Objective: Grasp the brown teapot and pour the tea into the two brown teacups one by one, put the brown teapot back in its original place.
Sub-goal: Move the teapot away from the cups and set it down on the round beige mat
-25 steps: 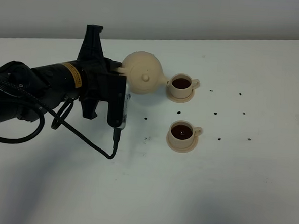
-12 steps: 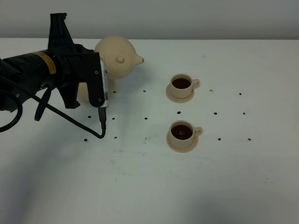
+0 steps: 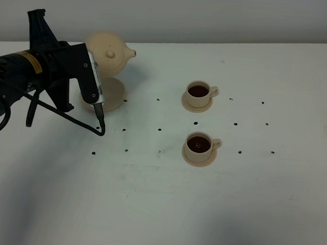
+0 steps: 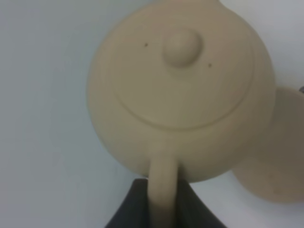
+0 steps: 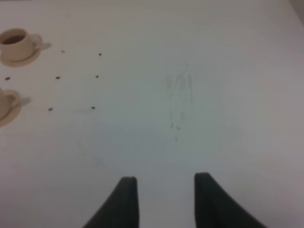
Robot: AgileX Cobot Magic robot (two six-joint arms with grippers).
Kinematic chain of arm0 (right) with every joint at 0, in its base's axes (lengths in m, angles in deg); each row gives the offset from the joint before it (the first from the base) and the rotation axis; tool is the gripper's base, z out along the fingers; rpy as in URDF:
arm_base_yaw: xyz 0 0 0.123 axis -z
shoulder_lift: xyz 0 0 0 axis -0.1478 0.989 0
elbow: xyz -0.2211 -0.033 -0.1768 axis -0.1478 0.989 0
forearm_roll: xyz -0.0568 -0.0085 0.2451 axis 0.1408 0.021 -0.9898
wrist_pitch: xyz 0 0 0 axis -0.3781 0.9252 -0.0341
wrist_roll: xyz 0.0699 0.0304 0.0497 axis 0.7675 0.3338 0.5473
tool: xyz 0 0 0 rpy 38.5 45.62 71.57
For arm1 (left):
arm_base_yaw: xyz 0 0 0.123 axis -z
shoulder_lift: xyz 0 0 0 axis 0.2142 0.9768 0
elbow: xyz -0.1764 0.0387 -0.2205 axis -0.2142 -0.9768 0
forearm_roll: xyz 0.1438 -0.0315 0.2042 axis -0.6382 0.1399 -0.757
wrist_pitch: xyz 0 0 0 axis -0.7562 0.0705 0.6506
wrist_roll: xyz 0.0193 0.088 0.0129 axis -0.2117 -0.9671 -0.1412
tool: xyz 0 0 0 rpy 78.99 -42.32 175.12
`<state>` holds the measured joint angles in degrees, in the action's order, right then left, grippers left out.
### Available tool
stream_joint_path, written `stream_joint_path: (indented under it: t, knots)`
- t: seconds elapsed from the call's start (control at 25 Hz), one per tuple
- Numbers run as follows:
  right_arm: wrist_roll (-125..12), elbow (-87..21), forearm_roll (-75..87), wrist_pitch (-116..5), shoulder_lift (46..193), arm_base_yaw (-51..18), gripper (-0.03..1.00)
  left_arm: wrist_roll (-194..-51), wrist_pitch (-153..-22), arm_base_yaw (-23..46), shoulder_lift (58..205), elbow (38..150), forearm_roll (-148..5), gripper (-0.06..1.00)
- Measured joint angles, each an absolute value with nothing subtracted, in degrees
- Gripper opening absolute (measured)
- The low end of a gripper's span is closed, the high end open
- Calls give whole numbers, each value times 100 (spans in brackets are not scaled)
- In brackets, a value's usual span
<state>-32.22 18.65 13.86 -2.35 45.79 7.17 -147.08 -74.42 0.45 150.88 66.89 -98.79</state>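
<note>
The brown teapot hangs just above the wide round saucer, its original place, at the back left of the table. Its spout points right and it sits slightly tilted. My left gripper is shut on the teapot's loop handle; in the left wrist view the dark fingers flank the handle, with the saucer showing beyond the pot. The two brown teacups stand on their small saucers right of centre, the far one and the near one, both holding dark tea. My right gripper is open over bare table.
Small dark dots are scattered over the white table. A black cable hangs from the left wrist. The right wrist view catches one cup and part of the other at its edge.
The left arm has carried the teapot leftward, away from the far cup, to above the wide saucer, and the pot has come back nearer upright. The cups have not moved.
</note>
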Motion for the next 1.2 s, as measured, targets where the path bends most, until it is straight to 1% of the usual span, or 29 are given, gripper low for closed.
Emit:
stream_joint_path:
  t: [0.08,0.24,0.72,0.96,1.2]
  knots:
    - [-3222,1865,1386,-235,4579,717,31,-14523,-7425,-48,15088,6689,-9793,8]
    - [-3222,1865,1386,-235,4579,717,31,-13707,-7403,-198,15088,6689,-9595,8]
    - [-3222,1865,1386,-235,4579,717,31,-11142,-7517,-211,15204,6623,-9110,8]
    - [-3222,1865,1386,-235,4579,717,31,-10336,-7534,-213,15266,6190,-8834,8]
    - [-3222,1865,1386,-235,4579,717,31,-9680,-7556,-264,15290,6163,-8675,8]
